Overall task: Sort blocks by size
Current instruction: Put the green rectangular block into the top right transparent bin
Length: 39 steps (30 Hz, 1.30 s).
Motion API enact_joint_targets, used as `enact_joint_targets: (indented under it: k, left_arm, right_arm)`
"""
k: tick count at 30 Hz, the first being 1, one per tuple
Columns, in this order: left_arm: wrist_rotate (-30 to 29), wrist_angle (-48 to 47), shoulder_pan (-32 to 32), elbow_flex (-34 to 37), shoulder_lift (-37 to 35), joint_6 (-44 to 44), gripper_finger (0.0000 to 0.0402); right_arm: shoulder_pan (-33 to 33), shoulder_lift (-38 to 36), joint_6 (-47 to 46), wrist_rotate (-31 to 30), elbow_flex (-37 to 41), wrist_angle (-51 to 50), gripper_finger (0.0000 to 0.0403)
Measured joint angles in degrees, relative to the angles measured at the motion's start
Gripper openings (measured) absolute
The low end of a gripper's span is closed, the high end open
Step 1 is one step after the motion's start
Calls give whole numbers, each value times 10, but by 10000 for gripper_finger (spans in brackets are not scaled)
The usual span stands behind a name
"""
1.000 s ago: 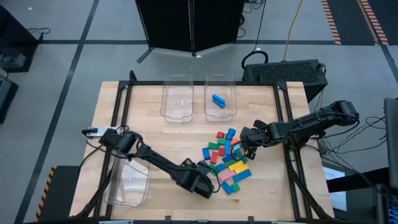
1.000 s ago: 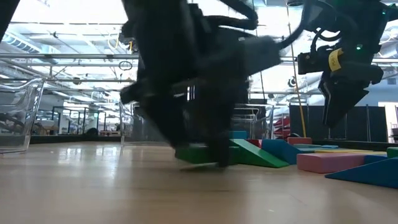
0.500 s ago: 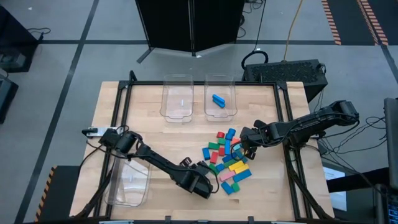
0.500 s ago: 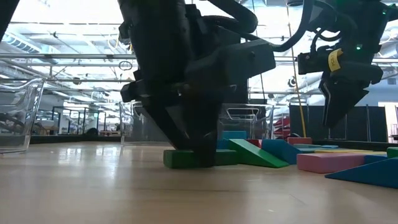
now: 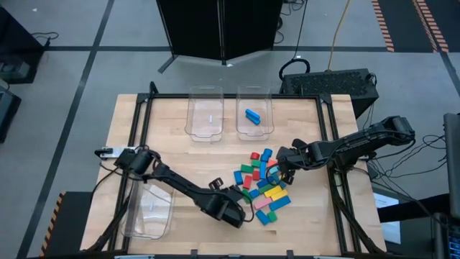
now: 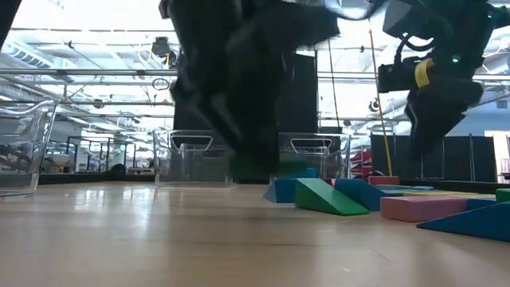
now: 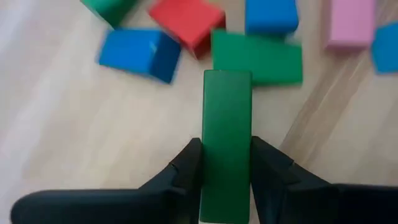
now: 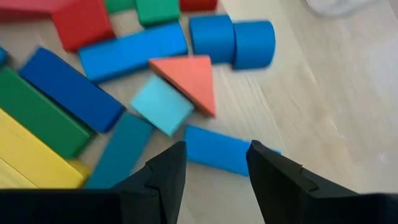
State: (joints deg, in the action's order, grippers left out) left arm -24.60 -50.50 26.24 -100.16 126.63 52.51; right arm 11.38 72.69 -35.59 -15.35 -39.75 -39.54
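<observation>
Since half a second ago the long green block [image 7: 226,143] has left the tabletop: the low view then showed it lying flat under the left gripper [image 5: 231,207]; now it hangs clear of the wood, clamped between the dark fingers [image 7: 188,171]. The left gripper sits at about 7 o'clock of the block pile [image 5: 260,183]; the right gripper [image 5: 282,162] hovers at the pile's 2 o'clock edge, jaws apart over a blue block [image 8: 217,150], touching nothing. Bare table [image 5: 180,155] lies open from the pile's 9 to 11 o'clock, toward the bins; the pile's 3 o'clock side runs near the black frame rail [image 5: 333,155]. Containers: two clear bins at the table's 12 o'clock edge, the left bin [image 5: 204,114] without any block visible, the right bin [image 5: 255,114] holding two blue blocks [image 5: 252,115]; a third clear bin [image 5: 149,211] at 8 o'clock, beside the left arm, shows no block.
</observation>
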Motion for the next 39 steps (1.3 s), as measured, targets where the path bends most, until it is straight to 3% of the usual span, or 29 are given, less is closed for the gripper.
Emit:
enact_joint_targets:
  k: [9, 29, 39]
  left_arm:
    - [-83, 1, -9, -1, -46, -112, 94]
    - [-283, 45, -8, -1, -47, -285, 95]
    - [-299, 107, -4, -1, -47, -360, 95]
  right_arm:
    - [8, 0, -15, 1, 0, 132, 164]
    - [60, 0, -14, 23, 0, 427, 164]
    - [61, 0, -12, 42, 0, 456, 164]
